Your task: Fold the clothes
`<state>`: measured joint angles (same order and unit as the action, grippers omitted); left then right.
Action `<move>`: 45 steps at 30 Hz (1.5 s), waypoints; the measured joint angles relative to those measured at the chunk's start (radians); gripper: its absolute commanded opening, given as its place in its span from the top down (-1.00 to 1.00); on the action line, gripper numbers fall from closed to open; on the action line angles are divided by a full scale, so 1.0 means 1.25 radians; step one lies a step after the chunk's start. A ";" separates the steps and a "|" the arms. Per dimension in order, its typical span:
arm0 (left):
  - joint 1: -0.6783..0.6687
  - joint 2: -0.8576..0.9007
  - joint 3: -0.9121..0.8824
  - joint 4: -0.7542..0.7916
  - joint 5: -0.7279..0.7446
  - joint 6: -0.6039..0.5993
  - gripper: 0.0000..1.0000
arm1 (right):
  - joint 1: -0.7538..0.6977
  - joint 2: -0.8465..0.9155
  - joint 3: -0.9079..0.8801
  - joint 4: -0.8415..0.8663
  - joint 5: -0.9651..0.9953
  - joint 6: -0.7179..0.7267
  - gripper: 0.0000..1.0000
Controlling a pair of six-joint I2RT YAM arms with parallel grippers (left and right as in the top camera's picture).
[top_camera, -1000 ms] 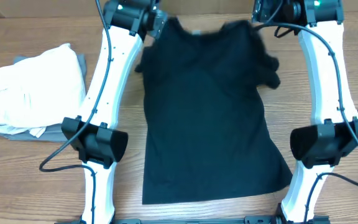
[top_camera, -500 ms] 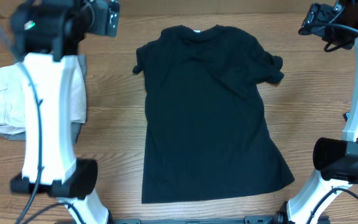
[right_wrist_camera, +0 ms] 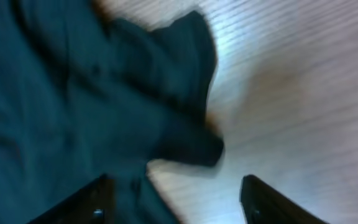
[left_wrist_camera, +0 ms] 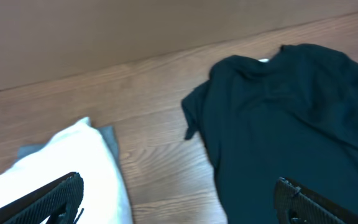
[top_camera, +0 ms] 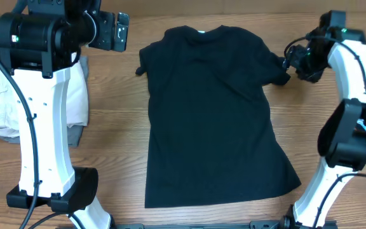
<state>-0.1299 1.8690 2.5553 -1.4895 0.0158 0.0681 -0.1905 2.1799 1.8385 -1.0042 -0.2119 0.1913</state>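
Left jaws are held wide, empty; right jaws stand apart beside the sleeve [top_camera: 276, 67], gripping nothing. The black T-shirt [top_camera: 211, 121] is spread on the table [top_camera: 116, 133], its sleeves bunched and its upper part rumpled.

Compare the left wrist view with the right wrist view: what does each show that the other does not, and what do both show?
Left wrist only: the folded white garment, the white neck label and a brown backdrop. Right wrist only: the bunched sleeve on the right arm's side, seen close up and blurred. Both: the black T-shirt lying on the wooden table.
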 measured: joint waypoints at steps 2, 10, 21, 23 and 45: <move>0.000 0.000 0.000 -0.006 0.012 -0.002 -1.00 | -0.002 0.003 -0.036 0.090 -0.015 0.005 -0.29; 0.000 0.001 0.000 -0.024 0.030 -0.008 -1.00 | -0.003 0.003 -0.059 0.279 -0.050 0.014 -0.30; 0.000 0.001 0.000 -0.039 0.030 -0.008 -1.00 | -0.003 0.079 -0.059 0.321 -0.048 0.014 -0.33; 0.000 0.001 0.000 -0.039 0.030 -0.009 -1.00 | -0.003 0.099 -0.060 0.321 -0.048 0.014 -0.33; 0.000 0.001 0.000 -0.047 0.033 -0.008 -1.00 | -0.101 0.054 0.075 0.200 -0.059 0.014 0.92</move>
<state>-0.1299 1.8702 2.5553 -1.5482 0.0574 0.0578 -0.3172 2.2475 1.9320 -0.7540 -0.2855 0.2092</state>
